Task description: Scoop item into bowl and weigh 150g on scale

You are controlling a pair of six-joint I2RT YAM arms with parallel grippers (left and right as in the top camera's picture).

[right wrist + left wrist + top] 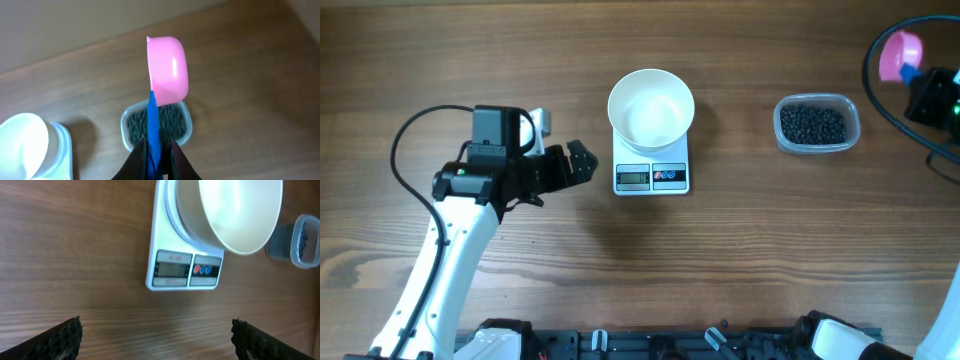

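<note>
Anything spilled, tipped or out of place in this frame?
Nothing stands out. The white bowl sits upright and empty on the scale, the black beans are all inside the clear tub with none loose, and the right hand holds the pink scoop by its blue handle.
</note>
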